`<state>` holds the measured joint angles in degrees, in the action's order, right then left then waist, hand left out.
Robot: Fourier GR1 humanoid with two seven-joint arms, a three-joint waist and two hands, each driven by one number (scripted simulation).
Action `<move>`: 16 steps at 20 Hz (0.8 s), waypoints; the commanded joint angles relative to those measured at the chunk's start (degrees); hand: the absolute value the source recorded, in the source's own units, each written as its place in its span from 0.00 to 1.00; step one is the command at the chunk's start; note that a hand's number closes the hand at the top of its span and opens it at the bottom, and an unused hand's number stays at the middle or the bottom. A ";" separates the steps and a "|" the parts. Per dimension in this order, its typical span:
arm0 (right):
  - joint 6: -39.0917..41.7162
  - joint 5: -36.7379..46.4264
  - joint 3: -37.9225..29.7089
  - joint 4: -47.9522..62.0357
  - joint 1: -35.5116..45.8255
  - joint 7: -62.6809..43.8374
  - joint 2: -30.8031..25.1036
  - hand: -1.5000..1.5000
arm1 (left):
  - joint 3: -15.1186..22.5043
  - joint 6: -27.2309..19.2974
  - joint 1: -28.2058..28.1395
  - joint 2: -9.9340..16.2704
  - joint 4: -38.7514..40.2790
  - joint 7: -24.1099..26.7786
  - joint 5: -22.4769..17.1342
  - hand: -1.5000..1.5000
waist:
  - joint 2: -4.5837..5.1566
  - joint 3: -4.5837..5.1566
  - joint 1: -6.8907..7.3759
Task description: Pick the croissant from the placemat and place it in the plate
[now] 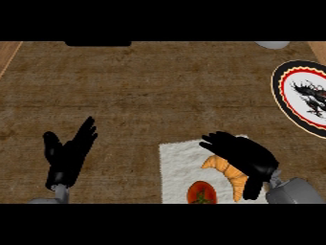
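Right now the croissant (227,173) lies on the white placemat (177,162), near the mat's right side, its long axis running on a slant from upper left down to lower right. The right hand (246,157) sits directly over it, covering its upper right flank: the fingers spread out over the pastry toward the upper left and the thumb reaches down along its lower right end. They are still stretched out straight above the croissant, not yet closed on it; I judge it a grasp being formed, with the croissant not lifted off the mat. So the thing lies under and just to the lower left of the palm.

Just below the croissant on the same mat is a red tomato (201,194), close but apart from the hand. The plate (287,103), with a dark figure in its centre, lies well apart toward the upper right on the table (151,91), so the carry will likely run up and to the right. The left hand (68,154) rests released at lower left, fingers straight, far from the mat.
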<state>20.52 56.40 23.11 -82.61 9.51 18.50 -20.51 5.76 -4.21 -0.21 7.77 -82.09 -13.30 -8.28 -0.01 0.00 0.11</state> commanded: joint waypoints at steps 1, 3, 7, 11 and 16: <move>-2.56 6.72 5.69 0.78 -1.70 -0.35 1.31 1.00 | 0.40 0.43 -1.53 -0.02 -2.53 -1.35 0.13 0.50 | -0.04 -0.01 0.12; -3.25 6.64 2.43 6.38 3.44 5.55 -0.76 1.00 | 0.37 -0.21 0.79 -1.76 2.77 1.75 1.69 0.50 | 0.06 0.00 0.11; -8.15 9.79 1.41 6.92 0.64 7.06 1.71 1.00 | -0.58 -0.84 1.96 -2.52 2.49 -0.14 2.50 0.50 | 0.02 0.00 -0.09; -7.07 9.79 -2.11 5.05 1.70 10.53 0.72 1.00 | -1.35 0.99 -1.39 -2.20 1.21 3.27 2.70 0.50 | -0.02 0.00 -0.01; -13.47 5.82 -4.51 0.88 -2.38 4.38 8.74 1.00 | -2.50 0.55 1.14 -1.16 0.90 -0.39 1.90 0.50 | -0.04 -0.01 -0.67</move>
<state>10.76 64.33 21.23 -79.87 9.67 26.57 -16.42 4.16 -3.08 -0.76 6.41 -82.11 -13.01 -6.55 -0.14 0.13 -0.08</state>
